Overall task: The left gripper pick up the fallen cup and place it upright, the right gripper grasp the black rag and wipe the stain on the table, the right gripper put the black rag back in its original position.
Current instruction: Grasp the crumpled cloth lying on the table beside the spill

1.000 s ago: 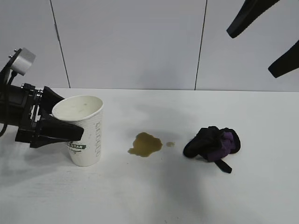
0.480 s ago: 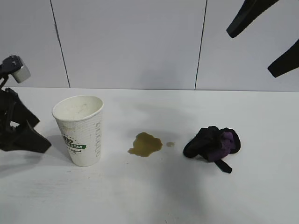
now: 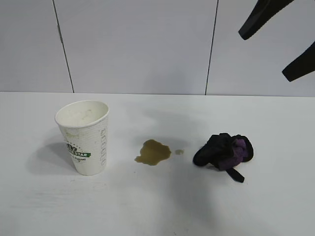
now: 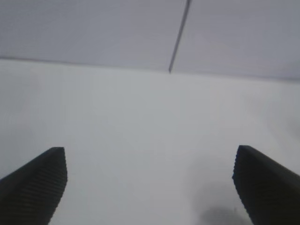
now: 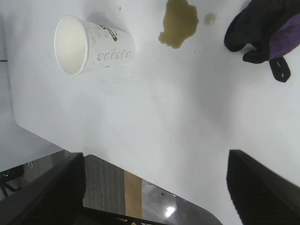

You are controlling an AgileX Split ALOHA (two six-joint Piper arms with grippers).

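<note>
The white cup with its green logo band stands upright on the table at the left, with nothing touching it. To its right lies the brownish stain with a small droplet beside it. Further right is the bunched black rag with its purple patch. My right gripper hangs open high above the rag, holding nothing. Its wrist view looks down on the cup, the stain and the rag. My left gripper is out of the exterior view. It is open over bare table.
A grey panelled wall rises behind the table. The right wrist view shows the table's rounded corner, with floor beyond its edge.
My left gripper has drawn back from the cup to the left and gone out of the exterior view. The cup stays upright where it was. The right gripper has not moved.
</note>
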